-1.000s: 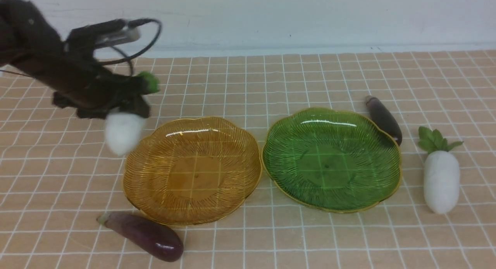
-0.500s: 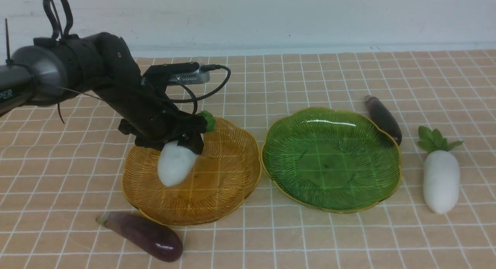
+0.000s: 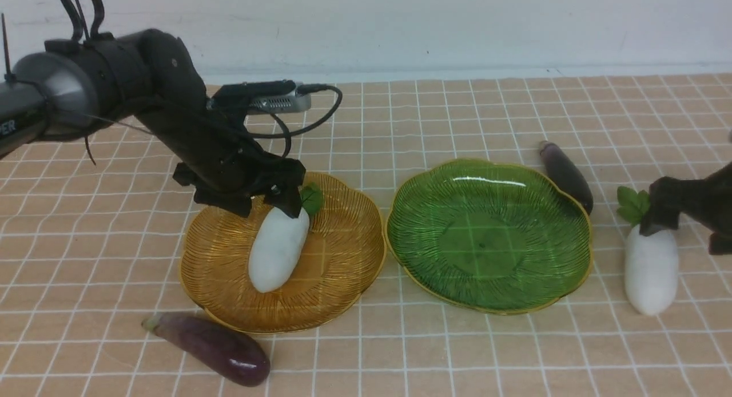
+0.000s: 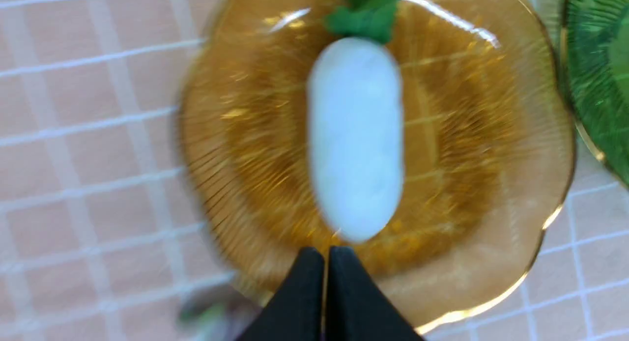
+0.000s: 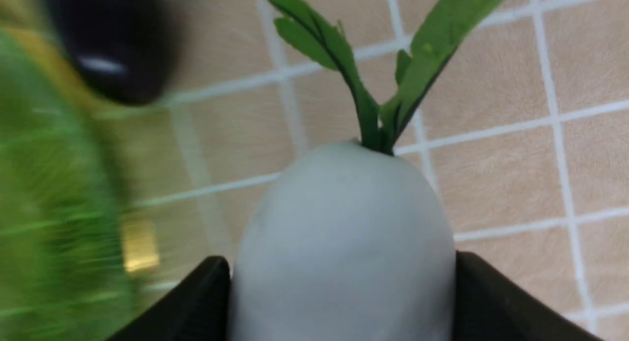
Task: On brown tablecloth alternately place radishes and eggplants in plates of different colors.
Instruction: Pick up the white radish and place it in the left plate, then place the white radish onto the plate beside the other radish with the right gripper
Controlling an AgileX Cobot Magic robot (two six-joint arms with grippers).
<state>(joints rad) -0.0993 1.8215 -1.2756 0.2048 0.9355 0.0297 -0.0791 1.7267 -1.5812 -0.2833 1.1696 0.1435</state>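
One radish (image 3: 277, 249) lies free in the amber-yellow plate (image 3: 337, 242), leaves toward the far side; it also shows in the left wrist view (image 4: 355, 139). My left gripper (image 3: 269, 205) hovers at its leafy end, fingertips together and empty (image 4: 325, 255). The second radish (image 3: 651, 270) lies on the brown tablecloth (image 3: 457, 351) right of the empty green plate (image 3: 489, 237). My right gripper (image 3: 660, 222) has a finger pressed on each side of it near the leaves (image 5: 341, 272). One eggplant (image 3: 214, 348) lies in front of the amber plate, the other (image 3: 566, 177) behind the green plate.
A white wall runs along the far edge of the cloth. The two plates nearly touch each other. The far eggplant (image 5: 110, 51) lies close to the right gripper and the green plate's rim (image 5: 44, 208).
My left gripper carried the first radish over the amber plate, laid it down and let go. My right arm came into view and closed round the second radish.
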